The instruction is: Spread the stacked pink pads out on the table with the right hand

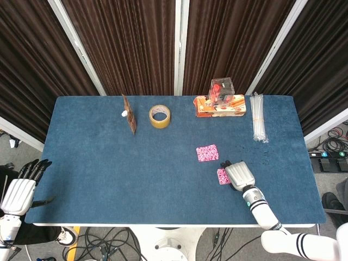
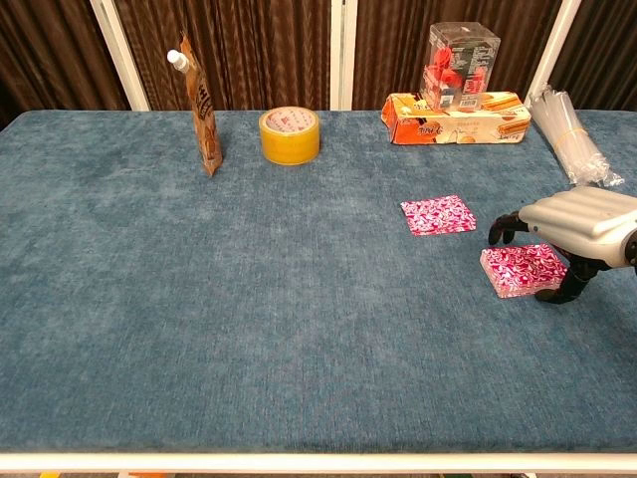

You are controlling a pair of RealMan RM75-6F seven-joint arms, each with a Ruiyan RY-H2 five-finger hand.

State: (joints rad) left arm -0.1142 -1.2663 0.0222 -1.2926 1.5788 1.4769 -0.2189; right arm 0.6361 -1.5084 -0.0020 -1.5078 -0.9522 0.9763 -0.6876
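I'm hovering my right hand (image 2: 575, 221) over the pink stack (image 2: 522, 270) near the table's right front, fingers apart and arched, thumb beside its near edge, holding nothing. One pad (image 2: 438, 214) lies just behind. I'm aiming to pinch only the top pad, lightly.

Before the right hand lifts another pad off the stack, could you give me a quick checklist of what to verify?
1. Right hand over the pink stack: ok, with fingers curled down past its far side.
2. Top pad gripped: cannot tell.
3. Single pad already laid flat, apart from the stack: ok.
4. Bare blue table to the stack's left: ok.
5. Left hand off the table's edge, out of the way: ok.
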